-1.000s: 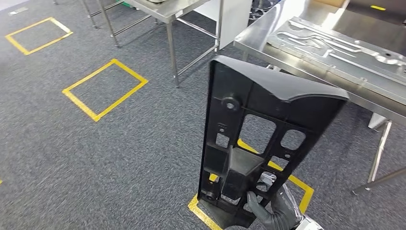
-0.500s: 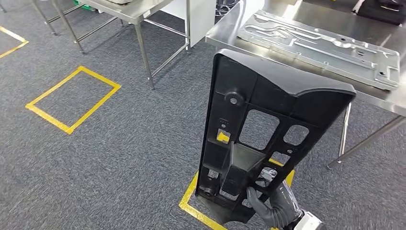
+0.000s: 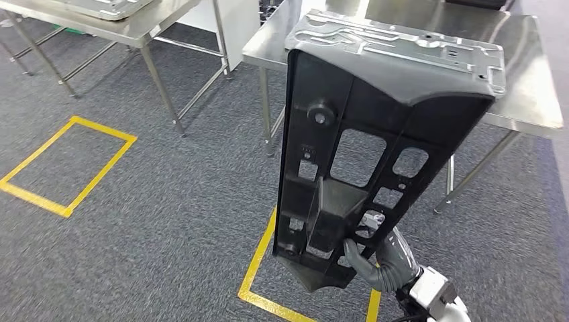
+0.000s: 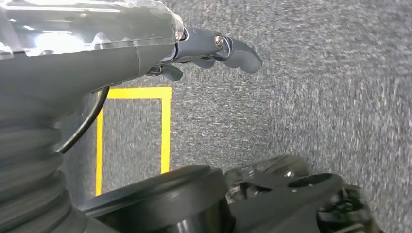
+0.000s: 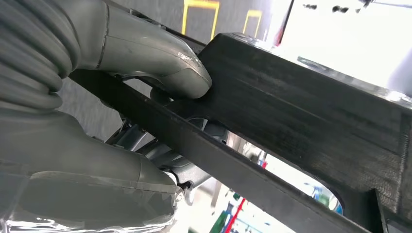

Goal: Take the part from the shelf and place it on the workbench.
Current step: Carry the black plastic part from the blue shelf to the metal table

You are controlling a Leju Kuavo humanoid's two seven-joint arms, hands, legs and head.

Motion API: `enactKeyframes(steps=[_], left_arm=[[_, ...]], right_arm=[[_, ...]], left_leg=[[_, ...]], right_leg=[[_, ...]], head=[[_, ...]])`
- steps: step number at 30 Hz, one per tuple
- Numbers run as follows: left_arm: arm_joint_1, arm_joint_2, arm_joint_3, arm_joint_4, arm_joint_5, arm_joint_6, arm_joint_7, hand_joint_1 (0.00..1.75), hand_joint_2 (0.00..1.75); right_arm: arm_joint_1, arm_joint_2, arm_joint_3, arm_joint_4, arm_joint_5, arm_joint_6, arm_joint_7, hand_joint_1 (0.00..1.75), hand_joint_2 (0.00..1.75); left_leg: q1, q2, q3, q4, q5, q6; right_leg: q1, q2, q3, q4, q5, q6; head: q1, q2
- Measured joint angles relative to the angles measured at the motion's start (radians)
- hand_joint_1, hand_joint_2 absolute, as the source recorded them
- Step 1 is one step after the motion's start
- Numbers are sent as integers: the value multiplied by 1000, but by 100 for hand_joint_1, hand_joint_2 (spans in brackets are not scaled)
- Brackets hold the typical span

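A long black plastic part [image 3: 362,161] with several cut-outs stands upright in the head view, its wide end up. My right hand [image 3: 377,263] grips its lower end from below, fingers hooked through an opening. In the right wrist view the thumb [image 5: 160,60] presses on a black rib of the part [image 5: 301,116]. Behind the part stands the steel workbench [image 3: 523,80], carrying a flat metal plate [image 3: 402,43]. My left hand [image 4: 214,51] hangs over the grey carpet, holding nothing; its fingers are loosely curled.
A second steel table [image 3: 134,27] stands at the back left. Yellow tape squares [image 3: 67,164] mark the carpet, one right below the part [image 3: 258,268]. The workbench legs [image 3: 473,174] stand on both sides of the part.
The whole scene has shifted: the camera has turned and come closer, so the workbench now sits straight ahead behind the part. The right hand keeps the same hold on the part.
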Motion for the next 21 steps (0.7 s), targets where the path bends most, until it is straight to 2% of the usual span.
enactKeyframes(steps=[1,2,3,5,6,8,10,11,12,13,14,15,17,18,19,21], left_arm=[[3,0,0,0,-2,-1,-1,0,175],[5,0,0,0,-4,-2,-3,0,175],[7,0,0,0,-6,-2,-4,0,175],[7,-1,0,0,-9,-3,-5,0,175],[5,-1,0,0,-9,-3,-5,0,175],[5,-2,1,0,-9,-2,-5,0,175],[8,-2,2,0,-8,-1,-5,0,175],[8,-1,3,0,-8,0,-5,0,175],[9,0,4,0,-8,0,-5,0,175],[9,1,5,0,-8,-1,-4,0,175],[9,2,6,0,-9,-2,-3,0,175],[9,2,6,0,-10,-3,-2,0,175],[9,3,6,0,-12,-5,3,0,175],[9,4,6,0,-12,-6,6,0,175],[9,5,6,0,-12,-7,8,0,175],[9,7,6,0,-14,-7,9,0,175]], right_arm=[[-6,0,0,3,-5,-2,2,175,175],[-9,-1,-1,6,-9,-4,2,175,175],[-10,-3,-1,8,-12,-5,0,175,175],[-8,-7,-2,10,-18,-6,-5,175,175],[-7,-10,-3,11,-20,-6,-7,175,175],[-9,-15,-4,14,-23,-7,-12,175,175],[-10,-18,-5,19,-25,-8,-18,175,175],[-9,-19,-6,22,-26,-9,-21,175,175],[-6,-21,-6,25,-28,-10,-23,175,175],[-2,-22,-8,28,-29,-12,-24,175,175],[1,-24,-9,29,-30,-15,-25,175,175],[5,-25,-11,30,-31,-18,-27,175,175],[9,-28,-13,30,-33,-23,-30,175,175],[12,-29,-14,30,-33,-24,-32,175,175],[16,-29,-16,30,-34,-24,-34,175,175],[24,-30,-18,29,-35,-25,-37,175,175]], left_leg=[[0,-20,26,-67,31,5],[1,-37,46,-118,48,9],[0,-48,55,-145,52,13],[1,-40,58,-157,50,20],[2,-32,58,-161,53,25],[6,-10,61,-170,59,38],[5,14,62,-172,60,44],[3,25,61,-172,59,44],[3,36,61,-171,57,44],[2,46,62,-170,55,44],[2,56,65,-169,52,42],[1,65,69,-168,48,39],[-5,80,76,-166,40,31],[-8,86,79,-166,36,26],[-11,94,81,-166,34,22],[-10,105,86,-166,27,12]], right_leg=[[1,11,0,2,0,3],[2,20,-3,4,1,7],[1,29,-8,4,3,13],[1,46,-17,3,9,27],[1,42,-19,6,7,32],[2,3,-43,56,-26,42],[0,-41,-103,180,-90,50],[-2,-49,-134,244,-114,54],[-4,-52,-152,281,-121,56],[-6,-55,-152,282,-110,58],[-6,-60,-129,240,-82,58],[-6,-76,-90,169,-46,56],[2,-116,-25,44,-3,45],[6,-128,-11,15,1,38],[9,-127,-11,10,-3,32],[6,-106,-12,7,-2,22]], head=[[0,0],[0,0],[0,0],[0,0],[0,0],[0,0],[0,0],[0,0],[0,0],[0,0],[0,0],[0,0],[0,0],[0,0],[0,0],[0,0]])
